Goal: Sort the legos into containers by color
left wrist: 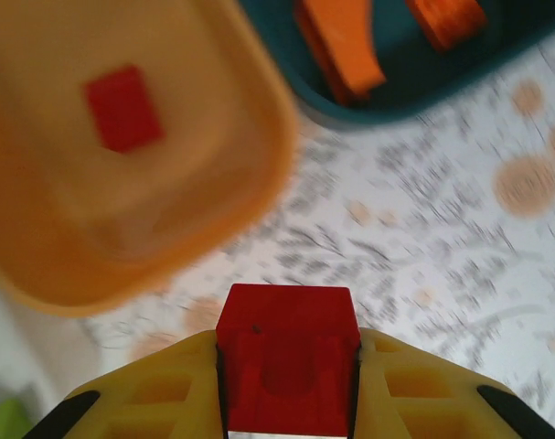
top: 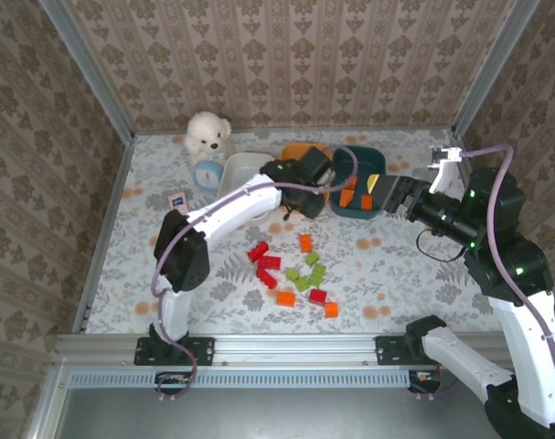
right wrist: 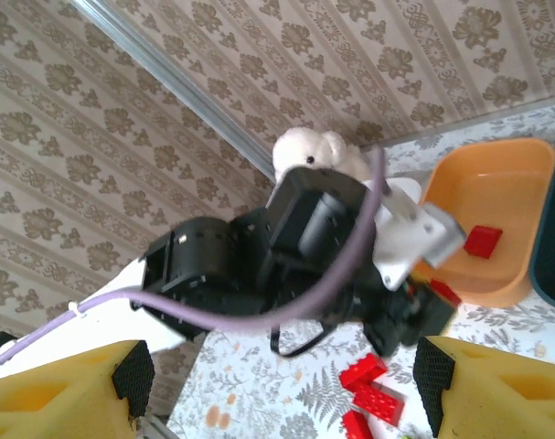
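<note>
Left gripper: your left gripper (left wrist: pixel 286 352) is clamped on a red brick (left wrist: pixel 286 389), with the yellow fingers (left wrist: pixel 158 393) tight on both sides. It hangs over the tabletop (left wrist: pixel 423 256), just off the near rim of the orange dish (left wrist: pixel 213 210).

From above: the left gripper (top: pixel 303 197) sits right at the orange dish's (top: pixel 300 150) near edge, and your arm covers most of that dish.

Orange dish: there's a second red brick (left wrist: pixel 122 108) lying flat inside. You can spot it from the right wrist too (right wrist: pixel 483 240).

Teal dish: the teal dish (top: pixel 367 160) is just right of the orange dish, with a couple of orange bricks (top: pixel 347 197) in it.

White dish: the white dish (top: pixel 240 165) is just left of the orange dish. Can't tell what's in it.

Loose bricks: the loose bricks (top: pixel 295 273) are a red, green and orange mix scattered on the near side of the orange dish, well apart from it.

Right gripper: your right gripper (right wrist: pixel 282 375) has its fingers spread wide with nothing between them. From above, the right gripper (top: pixel 387 195) is right of the orange dish, at the teal dish's right rim.

Extras: the plush (top: pixel 208 133) and the blue clock (top: pixel 208 174) are left of the orange dish, past the white dish.
</note>
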